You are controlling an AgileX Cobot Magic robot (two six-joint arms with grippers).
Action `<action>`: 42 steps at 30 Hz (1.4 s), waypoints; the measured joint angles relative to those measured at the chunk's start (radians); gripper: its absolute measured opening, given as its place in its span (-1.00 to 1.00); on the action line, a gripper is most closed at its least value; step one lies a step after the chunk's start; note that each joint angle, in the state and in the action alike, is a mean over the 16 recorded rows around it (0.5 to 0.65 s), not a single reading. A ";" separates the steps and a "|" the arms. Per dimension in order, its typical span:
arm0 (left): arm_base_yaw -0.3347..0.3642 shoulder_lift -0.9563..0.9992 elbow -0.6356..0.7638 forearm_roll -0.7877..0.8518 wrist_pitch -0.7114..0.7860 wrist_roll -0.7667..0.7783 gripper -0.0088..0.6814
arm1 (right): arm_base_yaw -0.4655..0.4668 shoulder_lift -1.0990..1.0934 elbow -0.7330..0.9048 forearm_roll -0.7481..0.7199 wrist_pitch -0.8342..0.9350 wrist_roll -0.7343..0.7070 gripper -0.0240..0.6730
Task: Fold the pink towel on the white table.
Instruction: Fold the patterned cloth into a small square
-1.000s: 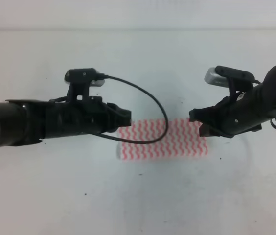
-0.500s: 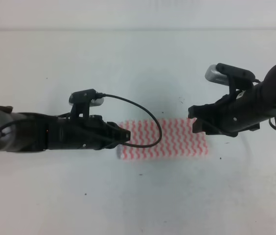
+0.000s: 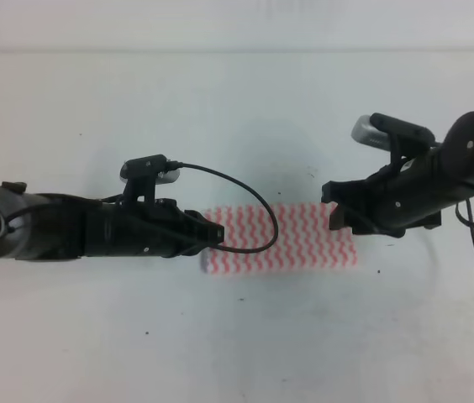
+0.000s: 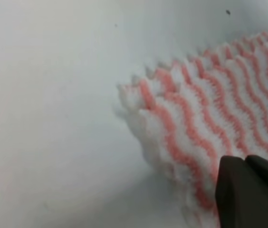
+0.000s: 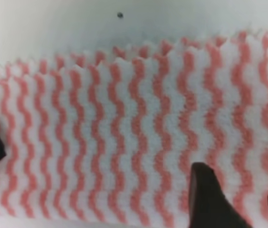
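Since a second ago the left gripper (image 3: 217,236) has dropped to the pink towel's (image 3: 292,239) left end, seemingly closed; the right gripper (image 3: 338,214) hovers open over the towel's right end. Lying as a strip mid-surface (image 3: 237,336), this thin, limp, light cloth is best pinched at its end corners

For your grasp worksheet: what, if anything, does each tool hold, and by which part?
Cannot be told. The left tool sits at the pink towel's left end, the right tool at its right end; no closed grip shows.
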 joint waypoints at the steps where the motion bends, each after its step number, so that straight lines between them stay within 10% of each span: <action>1: 0.000 0.000 0.000 0.000 0.000 0.000 -0.99 | -0.001 0.007 -0.005 0.000 0.002 0.002 -0.17; 42: 0.000 0.000 -0.002 0.002 0.022 0.000 -0.99 | -0.024 0.150 -0.059 -0.009 0.049 0.013 -0.29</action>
